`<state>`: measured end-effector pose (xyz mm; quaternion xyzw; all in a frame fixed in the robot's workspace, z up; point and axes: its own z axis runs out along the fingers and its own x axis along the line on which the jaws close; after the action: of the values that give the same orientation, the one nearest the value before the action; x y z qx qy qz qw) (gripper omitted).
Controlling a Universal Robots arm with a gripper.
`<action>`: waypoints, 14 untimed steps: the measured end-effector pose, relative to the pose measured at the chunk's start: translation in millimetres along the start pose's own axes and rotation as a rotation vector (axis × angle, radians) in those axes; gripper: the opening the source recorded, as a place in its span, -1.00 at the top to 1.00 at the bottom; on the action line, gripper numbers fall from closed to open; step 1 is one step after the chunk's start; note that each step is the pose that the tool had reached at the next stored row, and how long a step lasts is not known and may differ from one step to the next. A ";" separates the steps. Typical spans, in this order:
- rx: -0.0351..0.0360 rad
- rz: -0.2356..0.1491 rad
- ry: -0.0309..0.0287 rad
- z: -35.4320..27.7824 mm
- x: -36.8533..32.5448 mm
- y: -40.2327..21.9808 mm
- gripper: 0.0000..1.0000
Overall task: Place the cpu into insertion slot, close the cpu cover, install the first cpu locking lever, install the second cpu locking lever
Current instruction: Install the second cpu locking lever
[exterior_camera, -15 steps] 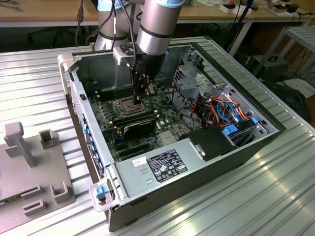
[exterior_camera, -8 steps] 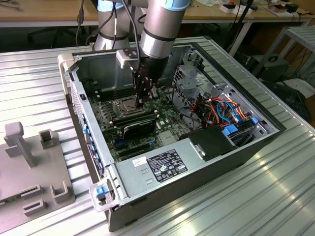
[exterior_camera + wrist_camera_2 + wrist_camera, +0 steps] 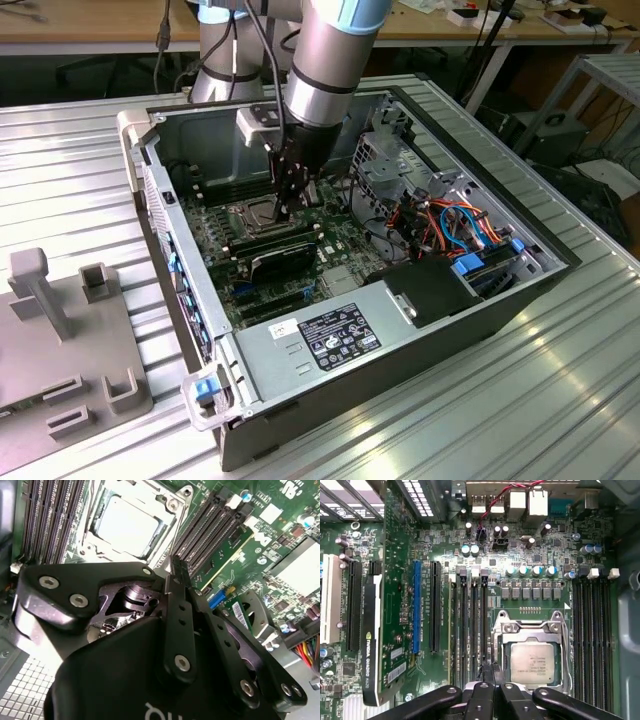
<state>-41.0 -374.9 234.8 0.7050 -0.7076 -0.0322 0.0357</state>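
The gripper (image 3: 290,200) hangs low inside the open computer case (image 3: 480,330), just beside the insertion slot (image 3: 532,660), its fingers (image 3: 179,575) pressed together on nothing that I can make out. One cpu (image 3: 532,663) lies seated in the socket in both wrist views, its grey top showing through the window of one cpu cover (image 3: 530,628), which appears to lie down over it as a silvery frame. The risk, as I judge it, is the closed fingertips coming down so near the socket edge: a small sideways slip could scrape the motherboard (image 3: 470,570) or knock the nearest of the memory slots (image 3: 470,625), of which I count four on one side of the socket and four on the other. A lever wire runs along the socket rim, but whether it is latched I cannot tell
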 end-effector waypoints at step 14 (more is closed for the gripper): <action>-0.0001 -0.001 -0.0052 23.2 0.0 28.5 0.79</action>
<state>-71.6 -375.0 214.5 0.7054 -0.7072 -0.0341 0.0339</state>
